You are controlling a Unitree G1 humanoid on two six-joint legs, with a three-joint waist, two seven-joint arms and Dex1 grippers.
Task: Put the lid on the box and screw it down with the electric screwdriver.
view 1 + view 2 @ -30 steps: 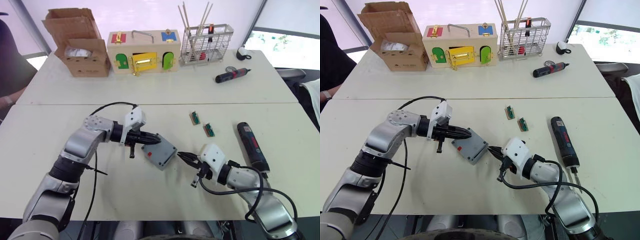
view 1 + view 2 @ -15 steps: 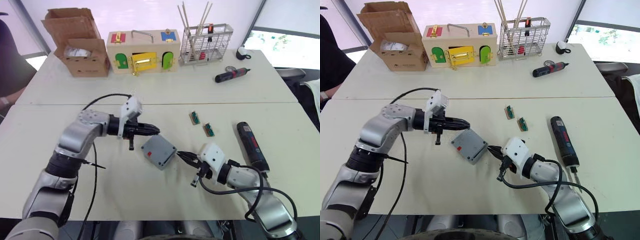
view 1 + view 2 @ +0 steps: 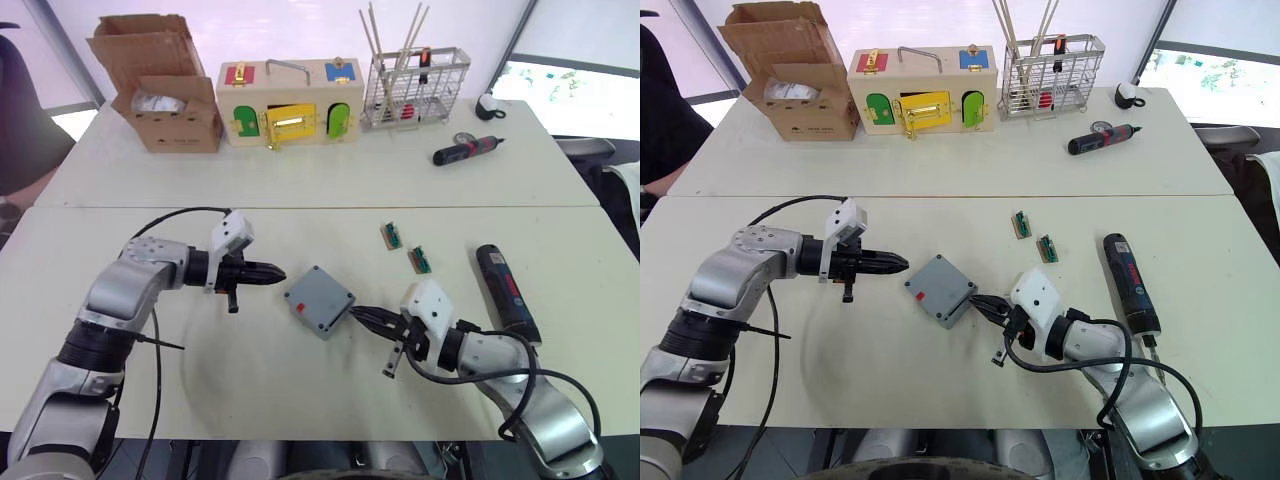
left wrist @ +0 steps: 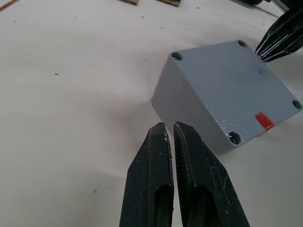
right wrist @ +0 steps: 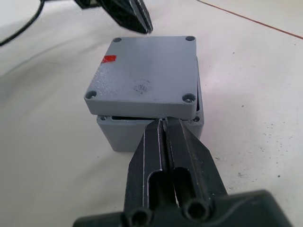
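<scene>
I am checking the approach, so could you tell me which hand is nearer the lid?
The right hand: its shut fingertips sit at the lid's edge. The left hand, also shut, is clear of it.

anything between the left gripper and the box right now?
Nothing. In the left eye view, bare table separates the left gripper from the box, which has the lid sitting on it. The left wrist view shows the same bare gap.
</scene>
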